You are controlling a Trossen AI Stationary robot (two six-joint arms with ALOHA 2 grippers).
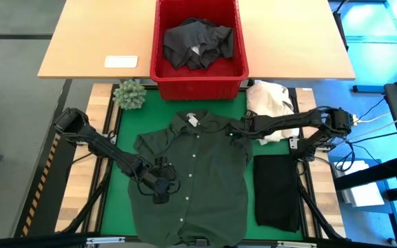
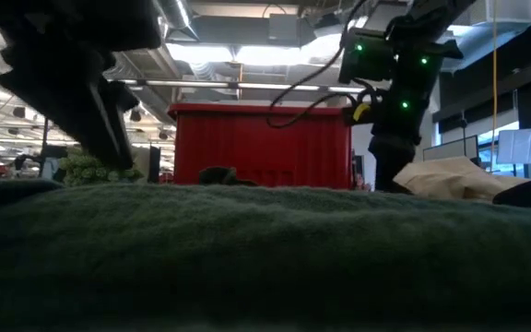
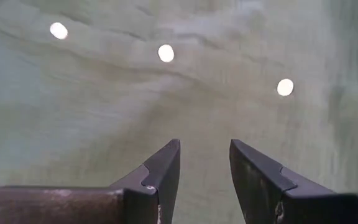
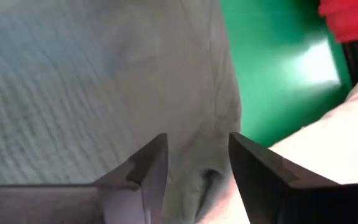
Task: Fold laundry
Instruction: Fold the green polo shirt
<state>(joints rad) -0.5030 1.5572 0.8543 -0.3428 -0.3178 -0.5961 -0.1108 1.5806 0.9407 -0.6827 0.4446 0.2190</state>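
A dark green button-up shirt (image 1: 191,179) lies spread flat, front up, on the green mat (image 1: 124,148), collar toward the red basket (image 1: 198,86). My left gripper (image 1: 163,187) stands open over the shirt's left half; the left wrist view shows its gripper (image 3: 205,180) above the cloth beside the white buttons (image 3: 166,53). My right gripper (image 1: 242,131) is open over the shirt's right shoulder edge (image 4: 219,106), with nothing between its fingers. A black folded garment (image 1: 276,193) lies on the mat to the right. More dark garments (image 1: 198,43) sit in the basket.
A cream-white cloth heap (image 1: 271,103) lies right of the basket, close behind my right arm. A small green plant (image 1: 129,94) stands at the mat's far left corner. A white card (image 1: 121,61) lies on the wooden table beyond.
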